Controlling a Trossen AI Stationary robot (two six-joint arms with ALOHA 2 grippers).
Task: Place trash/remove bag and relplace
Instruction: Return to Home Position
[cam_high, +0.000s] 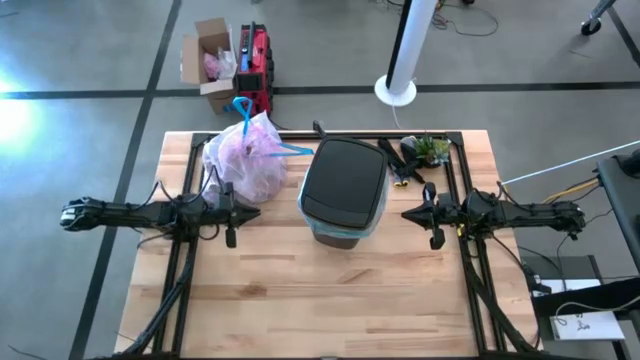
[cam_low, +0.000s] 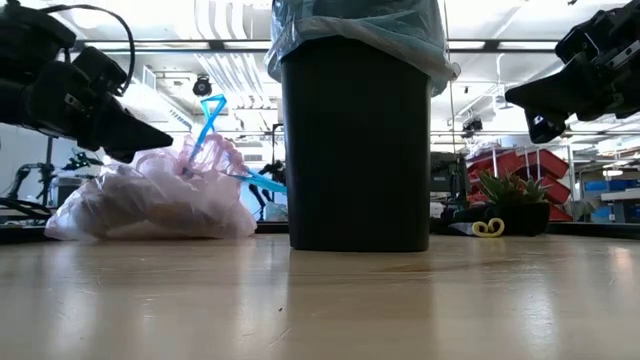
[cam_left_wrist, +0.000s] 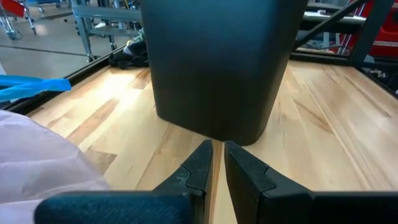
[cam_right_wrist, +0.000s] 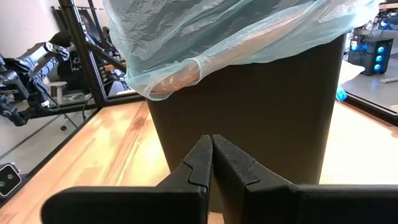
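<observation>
Flanking your lidded bin (cam_high: 343, 190), left gripper (cam_high: 254, 211) and right gripper (cam_high: 406, 212) hover empty, both pinched nearly shut; pink bag (cam_high: 245, 158) lies on the table (cam_high: 300, 300) beside your left gripper.

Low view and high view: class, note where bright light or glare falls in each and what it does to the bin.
Low view: bright ceiling lights behind turn the bin, the left claw and the right claw into dark shapes; the table carries a pale sheen. High view: glare whitens the floor at the picture's left edge.
</observation>
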